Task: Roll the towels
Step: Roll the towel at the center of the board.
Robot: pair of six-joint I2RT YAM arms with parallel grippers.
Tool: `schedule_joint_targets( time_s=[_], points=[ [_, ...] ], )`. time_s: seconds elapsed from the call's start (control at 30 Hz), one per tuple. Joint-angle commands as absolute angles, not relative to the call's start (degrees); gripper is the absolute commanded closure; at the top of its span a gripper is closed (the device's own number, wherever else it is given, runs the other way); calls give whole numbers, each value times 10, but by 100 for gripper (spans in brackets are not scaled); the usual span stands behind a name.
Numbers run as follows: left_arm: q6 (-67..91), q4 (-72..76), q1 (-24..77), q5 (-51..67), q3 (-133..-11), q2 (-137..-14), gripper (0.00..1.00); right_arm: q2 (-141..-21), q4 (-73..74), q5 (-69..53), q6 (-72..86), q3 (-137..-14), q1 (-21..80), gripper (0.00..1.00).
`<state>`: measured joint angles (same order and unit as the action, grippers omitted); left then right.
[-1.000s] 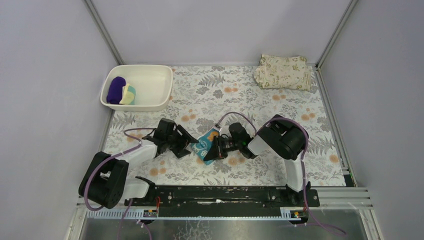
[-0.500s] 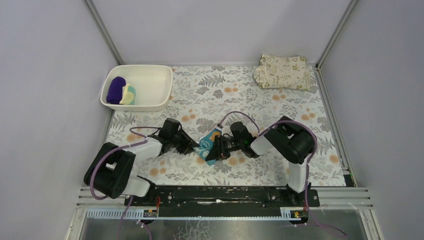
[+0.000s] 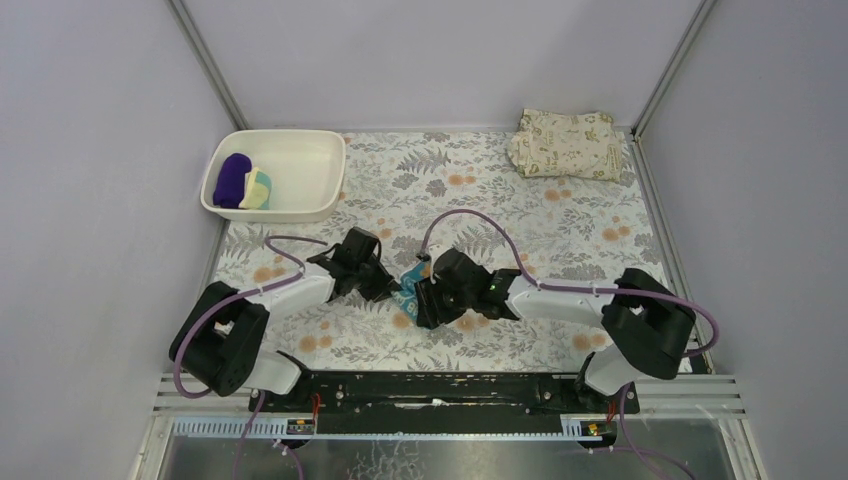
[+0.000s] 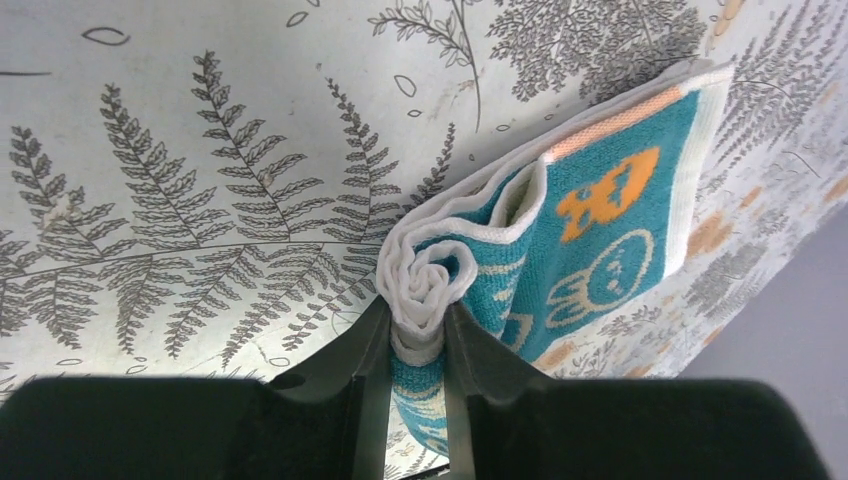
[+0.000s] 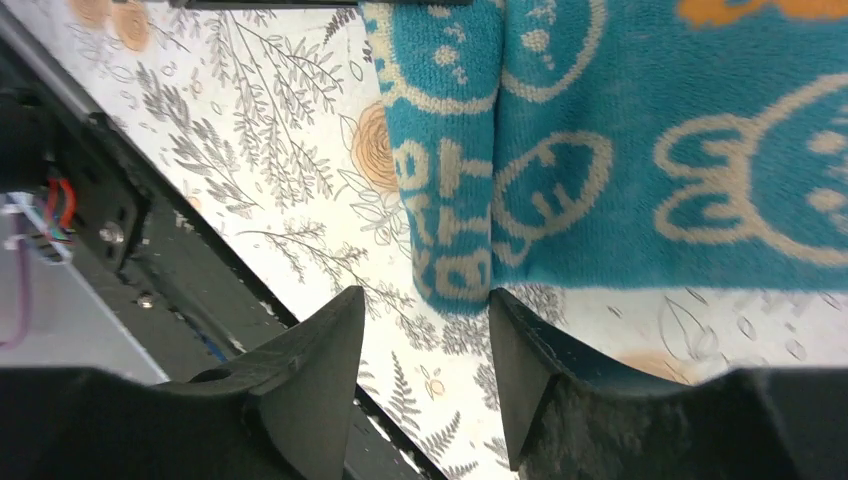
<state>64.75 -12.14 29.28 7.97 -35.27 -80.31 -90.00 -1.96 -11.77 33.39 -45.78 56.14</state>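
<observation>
The teal towel (image 3: 408, 289) with white figures lies partly rolled at the middle of the mat, between my two grippers. My left gripper (image 3: 387, 288) is shut on its rolled white end (image 4: 420, 300); the loose flap (image 4: 610, 210) spreads beyond. My right gripper (image 3: 424, 301) is open, its jaws apart just short of the rolled edge of the towel (image 5: 450, 200) and not closed on it. The dark purple towel (image 3: 232, 178) and the pale yellow towel (image 3: 259, 187) sit rolled in the white basin (image 3: 310, 140).
A folded beige leaf-printed cloth (image 3: 565, 143) lies at the back right corner. The black base rail (image 3: 450, 388) runs along the near edge and also shows in the right wrist view (image 5: 150, 270). Grey walls enclose the mat.
My left gripper has moved right and closed on the towel's rolled end. My right gripper has risen a little, turned and opened. The towel now looks narrower and more rolled.
</observation>
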Motion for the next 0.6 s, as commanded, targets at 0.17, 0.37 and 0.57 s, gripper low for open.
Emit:
schedule_joint_targets(
  time_s=[0.17,0.37,0.57],
  points=[
    [660,-190,311,26,-368,-818,82,-865,106,64,263,-528,636,46],
    [665,-203,311,17,-369,-816,81,-892,125,142,237,-575,691,46],
    [669,-204,311,18,-367,-815,80,-896,94,163,207,-581,710,45]
  ],
)
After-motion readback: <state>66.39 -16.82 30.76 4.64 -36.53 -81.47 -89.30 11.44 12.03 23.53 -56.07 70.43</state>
